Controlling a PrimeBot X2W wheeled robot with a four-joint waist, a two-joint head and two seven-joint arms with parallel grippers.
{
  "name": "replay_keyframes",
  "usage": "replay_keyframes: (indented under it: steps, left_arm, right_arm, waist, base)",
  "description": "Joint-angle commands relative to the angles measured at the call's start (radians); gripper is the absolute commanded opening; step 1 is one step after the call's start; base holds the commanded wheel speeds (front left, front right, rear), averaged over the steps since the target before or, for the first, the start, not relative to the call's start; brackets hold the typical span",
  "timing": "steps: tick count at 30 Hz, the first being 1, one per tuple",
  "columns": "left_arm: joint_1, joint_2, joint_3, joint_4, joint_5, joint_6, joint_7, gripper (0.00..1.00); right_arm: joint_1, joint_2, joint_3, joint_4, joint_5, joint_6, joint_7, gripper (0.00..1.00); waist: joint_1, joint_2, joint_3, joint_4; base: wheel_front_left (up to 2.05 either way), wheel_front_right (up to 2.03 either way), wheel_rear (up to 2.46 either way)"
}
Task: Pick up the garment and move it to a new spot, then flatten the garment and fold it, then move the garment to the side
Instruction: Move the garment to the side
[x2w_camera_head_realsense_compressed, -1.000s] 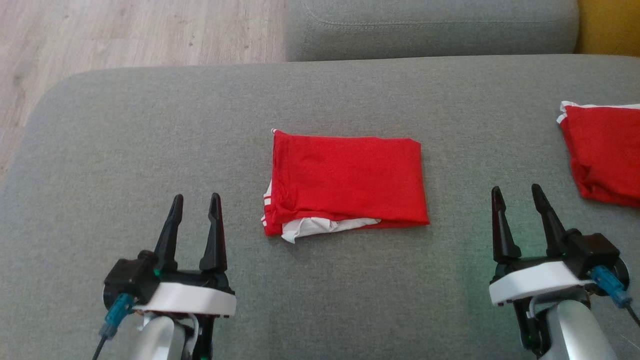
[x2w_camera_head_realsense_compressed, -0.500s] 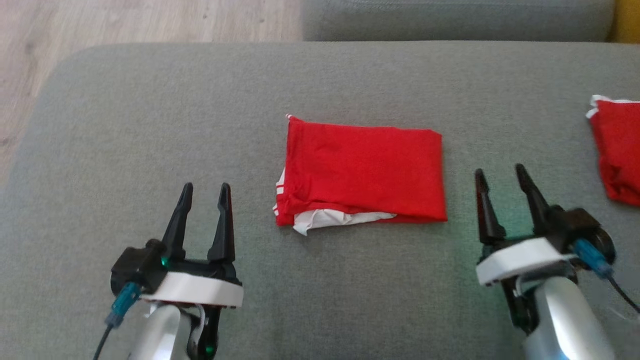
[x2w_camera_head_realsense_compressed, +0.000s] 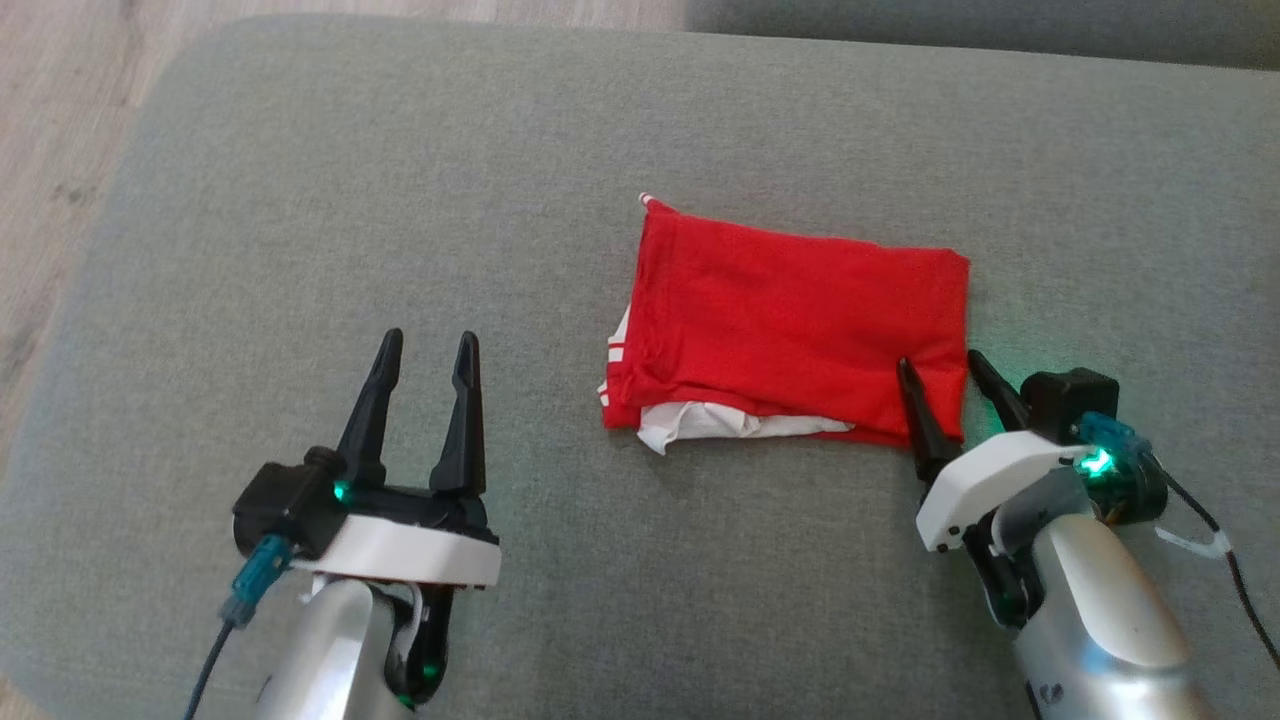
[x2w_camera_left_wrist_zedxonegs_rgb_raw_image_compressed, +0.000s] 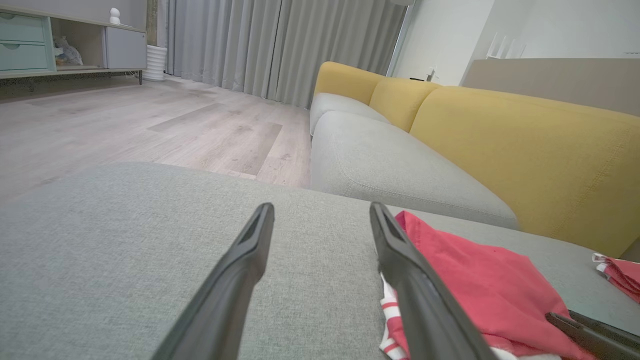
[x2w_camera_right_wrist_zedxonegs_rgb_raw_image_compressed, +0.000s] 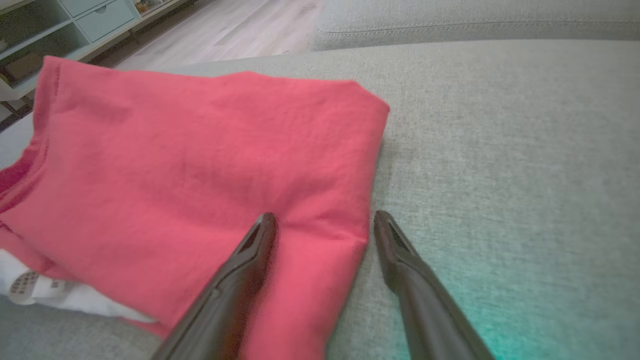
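Head view: folded red garment (x2w_camera_head_realsense_compressed: 790, 320) lies mid-cushion (x2w_camera_head_realsense_compressed: 400, 200), long axis 9-to-3 o'clock, striped end toward 9. Left gripper (x2w_camera_head_realsense_compressed: 430, 338) spread, empty, at garment's 8 o'clock.
Left wrist view: garment at 4 o'clock.
Right wrist view: right gripper (x2w_camera_right_wrist_zedxonegs_rgb_raw_image_compressed: 325, 216) spread, straddling garment's edge, nothing clamped.

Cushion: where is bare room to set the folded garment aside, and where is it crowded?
Free: the grey cushion left of the red garment, around and beyond the left pincer; also behind the garment. Crowded: the garment's right end, where the right pincer straddles its edge.
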Motion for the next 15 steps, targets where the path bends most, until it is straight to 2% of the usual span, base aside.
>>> replay_keyframes:
  steps: [1, 5, 6, 7, 8, 15]
  left_arm:
    - [-0.037, 0.006, 0.025, -0.031, -0.004, -0.002, -0.005, 1.0]
    - [-0.044, 0.006, 0.025, -0.032, -0.005, -0.001, -0.005, 1.0]
    - [-0.046, 0.006, 0.024, -0.032, -0.004, -0.001, -0.005, 1.0]
    - [-0.049, 0.006, 0.023, -0.033, -0.004, 0.0, -0.005, 1.0]
    - [-0.051, 0.006, 0.022, -0.034, -0.003, 0.001, -0.005, 1.0]
    - [-0.049, 0.006, 0.013, -0.029, 0.007, 0.009, -0.005, 1.0]
  right_arm:
    - [-0.035, 0.001, 0.02, -0.013, 0.006, 0.003, 0.003, 1.0]
    - [-0.064, 0.001, 0.044, 0.051, -0.003, 0.003, 0.014, 1.0]
    - [-0.07, 0.001, 0.051, 0.065, -0.008, 0.003, 0.016, 0.96]
    - [-0.076, 0.001, 0.054, 0.077, -0.012, 0.003, 0.017, 0.42]
    - [-0.082, 0.001, 0.057, 0.088, -0.019, 0.003, 0.015, 0.0]
    - [-0.11, 0.001, 0.054, 0.114, -0.1, 0.003, -0.03, 0.0]
  waist:
    - [-0.0002, 0.0, 0.005, 0.005]
    - [-0.0002, 0.0, 0.013, 0.011]
    - [-0.0002, 0.0, 0.014, 0.012]
    - [-0.0002, 0.0, 0.013, 0.012]
    - [-0.0002, 0.0, 0.012, 0.011]
    - [-0.0002, 0.0, -0.014, -0.009]
  base:
    - [0.0, 0.0, 0.0]
    - [0.0, 0.0, 0.0]
    - [0.0, 0.0, 0.0]
    - [0.0, 0.0, 0.0]
    - [0.0, 0.0, 0.0]
    - [0.0, 0.0, 0.0]
